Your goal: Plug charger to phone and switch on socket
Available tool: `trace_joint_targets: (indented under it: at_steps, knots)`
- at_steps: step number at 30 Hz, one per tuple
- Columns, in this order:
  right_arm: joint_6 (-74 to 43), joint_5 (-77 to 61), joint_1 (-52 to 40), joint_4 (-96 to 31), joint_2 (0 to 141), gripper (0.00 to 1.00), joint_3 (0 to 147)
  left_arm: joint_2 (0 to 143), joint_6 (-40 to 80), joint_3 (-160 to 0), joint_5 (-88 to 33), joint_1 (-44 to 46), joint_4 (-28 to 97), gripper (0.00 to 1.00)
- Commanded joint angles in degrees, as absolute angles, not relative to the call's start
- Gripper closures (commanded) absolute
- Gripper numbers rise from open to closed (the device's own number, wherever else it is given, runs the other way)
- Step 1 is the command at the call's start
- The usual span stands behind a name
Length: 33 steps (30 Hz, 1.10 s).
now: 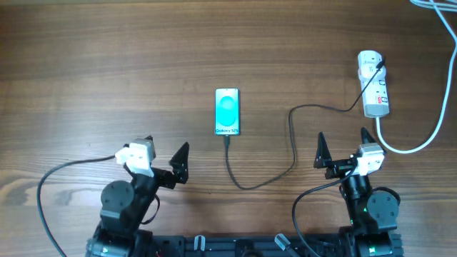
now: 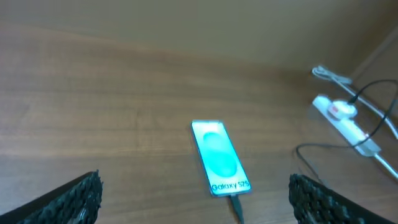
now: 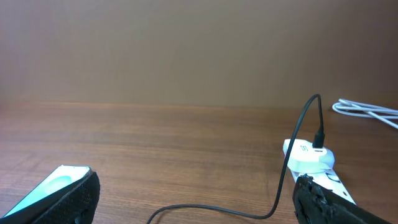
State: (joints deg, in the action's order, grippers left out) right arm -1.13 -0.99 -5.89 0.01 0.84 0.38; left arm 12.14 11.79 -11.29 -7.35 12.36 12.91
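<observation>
Phone (image 1: 227,111) lies flat near the middle of the wooden table (image 1: 86,71), its screen glowing cyan-blue above a white strip of dark text (it reads "Galaxy S25" in the left wrist view). The thin black charger (image 1: 292,143) loops from its near end, where the connector tip touches, across to the black plug in the white socket (image 1: 374,93) at far right. A thick white cord (image 1: 428,139) trails from the socket. The left gripper (image 1: 166,146) and right gripper (image 1: 343,139) sit near the table's front edge, fingers spread, holding nothing.
</observation>
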Motion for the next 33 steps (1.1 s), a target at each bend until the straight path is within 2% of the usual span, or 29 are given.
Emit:
trace_joint_targets:
  at_steps: [1, 6, 14, 29, 33]
  knots:
    - [-0.14, -0.03, -5.58, 0.32, 0.21, 0.00, 0.30, 8.16, 10.92, -6.92, -7.86, 12.08, 8.12, 0.00]
    - [-0.14, -0.03, -5.58, 0.32, 0.21, 0.00, 0.30, 4.34, 10.98, -2.63, -7.86, 12.01, 1.67, 0.00]
    - [-0.14, -0.03, -5.58, 0.32, 0.21, 0.00, 0.30, 0.91, 14.37, -0.36, -7.81, 8.40, -1.54, 0.00]
    - [-0.14, -0.03, -5.58, 0.32, 0.21, 0.00, 0.30, 0.14, 13.37, -0.36, -2.76, 7.22, 4.29, 0.00]
    - [-0.16, -0.03, -5.58, 0.32, 0.21, 0.00, 0.30, 0.14, 9.13, -0.36, -2.24, 7.22, 4.36, 0.00]
